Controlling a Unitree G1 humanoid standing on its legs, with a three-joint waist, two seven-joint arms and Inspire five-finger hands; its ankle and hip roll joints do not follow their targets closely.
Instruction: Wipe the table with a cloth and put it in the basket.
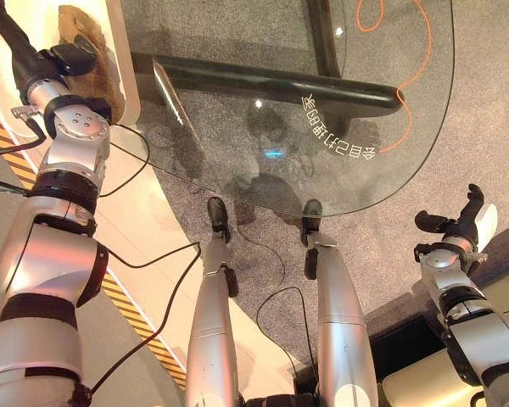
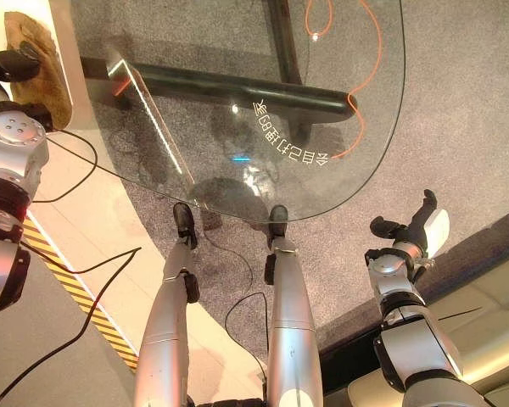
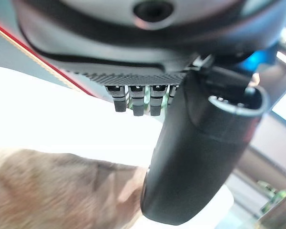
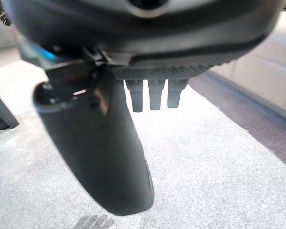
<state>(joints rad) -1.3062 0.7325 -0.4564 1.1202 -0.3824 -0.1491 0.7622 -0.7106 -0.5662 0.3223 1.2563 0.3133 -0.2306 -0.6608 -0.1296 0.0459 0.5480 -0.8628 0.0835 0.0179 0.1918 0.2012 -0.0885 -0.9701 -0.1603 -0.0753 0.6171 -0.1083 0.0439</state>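
Note:
A brown cloth (image 1: 97,80) lies bunched on a white surface (image 1: 125,59) at the far left, beside the glass table (image 1: 237,34). My left hand (image 1: 64,58) reaches up to the cloth. In the left wrist view its thumb (image 3: 195,157) rests against the edge of the cloth (image 3: 62,191), and the fingers (image 3: 136,98) stand straight and clear of it. My right hand (image 1: 458,225) hangs low on the right over grey carpet, relaxed, its fingers (image 4: 155,93) holding nothing.
The round glass table top rests on a dark frame (image 1: 271,85), and an orange cord (image 1: 424,59) shows at its far right. Yellow-black striped tape (image 1: 127,305) runs along the floor on the left. A beige sofa (image 1: 424,381) stands at the lower right.

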